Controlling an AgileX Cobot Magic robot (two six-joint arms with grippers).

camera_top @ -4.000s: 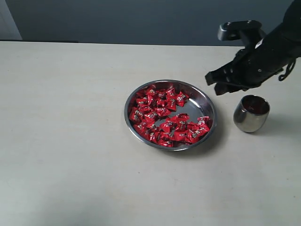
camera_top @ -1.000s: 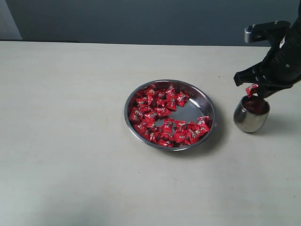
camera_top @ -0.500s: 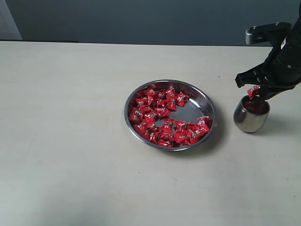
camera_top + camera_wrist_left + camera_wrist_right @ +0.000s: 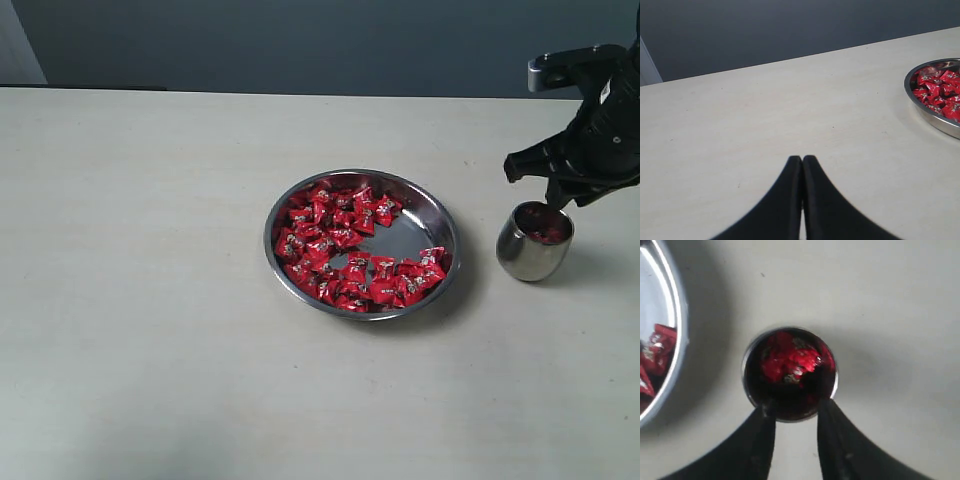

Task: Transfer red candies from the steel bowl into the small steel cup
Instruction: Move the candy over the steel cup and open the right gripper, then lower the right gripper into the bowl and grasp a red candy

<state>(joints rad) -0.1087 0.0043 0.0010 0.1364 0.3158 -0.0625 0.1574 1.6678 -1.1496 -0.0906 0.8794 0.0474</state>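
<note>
The steel bowl (image 4: 440,222) sits mid-table holding many red candies (image 4: 340,245). Its rim (image 4: 920,102) and some candies (image 4: 940,92) also show in the left wrist view, and its edge (image 4: 677,340) in the right wrist view. The small steel cup (image 4: 533,255) stands to the right of the bowl with red candies (image 4: 790,360) inside it. My right gripper (image 4: 553,200) hovers directly above the cup, open, with nothing between its fingers (image 4: 765,440). My left gripper (image 4: 802,160) is shut and empty, high over bare table well left of the bowl.
The pale table top (image 4: 150,250) stretches wide to the left and front of the bowl. A dark wall (image 4: 300,45) runs along the table's back edge.
The right gripper carried a red candy from the bowl side to above the cup, then opened; the candy it held half a second ago now lies in the cup.
</note>
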